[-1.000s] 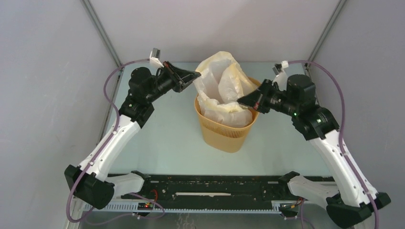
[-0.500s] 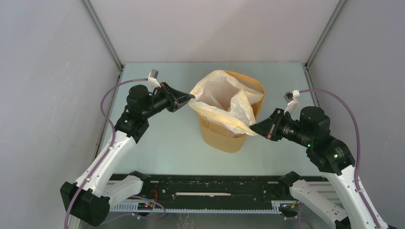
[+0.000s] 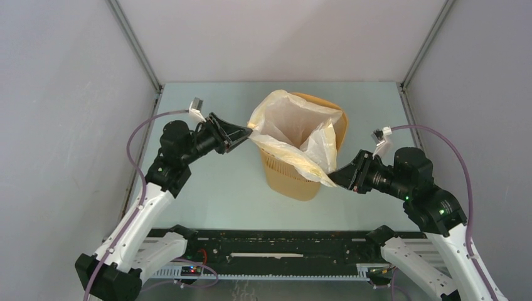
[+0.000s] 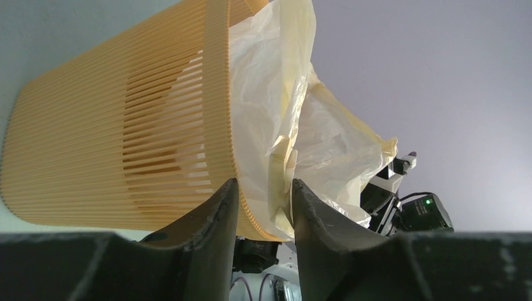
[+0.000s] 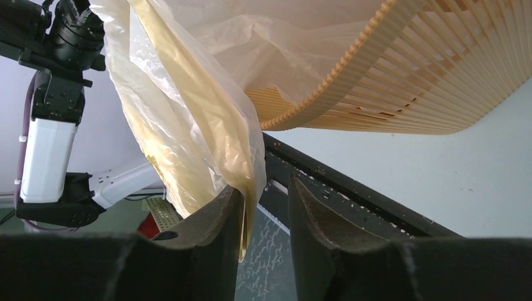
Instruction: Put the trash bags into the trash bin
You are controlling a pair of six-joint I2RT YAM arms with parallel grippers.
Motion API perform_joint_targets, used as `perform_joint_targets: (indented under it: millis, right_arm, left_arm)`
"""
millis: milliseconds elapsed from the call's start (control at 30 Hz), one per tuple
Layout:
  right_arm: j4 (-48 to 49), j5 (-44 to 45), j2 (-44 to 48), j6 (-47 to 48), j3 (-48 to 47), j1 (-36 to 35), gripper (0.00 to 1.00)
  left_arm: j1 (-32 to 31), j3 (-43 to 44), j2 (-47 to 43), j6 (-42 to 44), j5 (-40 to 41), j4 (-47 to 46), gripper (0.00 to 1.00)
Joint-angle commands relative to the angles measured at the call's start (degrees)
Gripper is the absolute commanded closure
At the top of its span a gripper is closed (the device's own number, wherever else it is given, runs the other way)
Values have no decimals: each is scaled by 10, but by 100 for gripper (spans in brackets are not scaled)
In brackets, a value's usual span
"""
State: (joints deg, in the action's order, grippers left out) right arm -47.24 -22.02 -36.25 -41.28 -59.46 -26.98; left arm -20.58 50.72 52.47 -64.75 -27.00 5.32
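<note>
A wrinkled cream trash bag point(image 3: 290, 125) sits open inside the yellow-orange trash bin point(image 3: 293, 180), edges standing up above its rim.

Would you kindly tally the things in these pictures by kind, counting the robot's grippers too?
Bag: 1
Bin: 1
Grippers: 2 (left gripper, right gripper)
Total: 4

One bag point(image 3: 290, 122); one bin point(image 3: 293, 180) — two tools point(image 3: 247, 133) point(image 3: 336, 178)
</note>
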Motion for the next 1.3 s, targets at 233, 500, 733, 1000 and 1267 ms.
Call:
perform_joint_targets:
  millis: [233,500,733,1000,1267]
  right_arm:
    - [-12,14,5,14,-27,4,80]
    - [-110,140,-9,31,-25,3,87]
    - [-81,207,-36,44,-25,5,86]
    - [-44,193,-70,99,-24,25,65]
    - [-102,134,-28,138,-79,28,35]
  left_arm:
    - [4,-4,-43,0,-18,27,100]
    - [5,-52,-72,87,13,121,100]
    - [8,-41,-7,89,47,72,100]
    - [10,15,82,124,37,90,96]
    - [13,81,20,214,69,216,46]
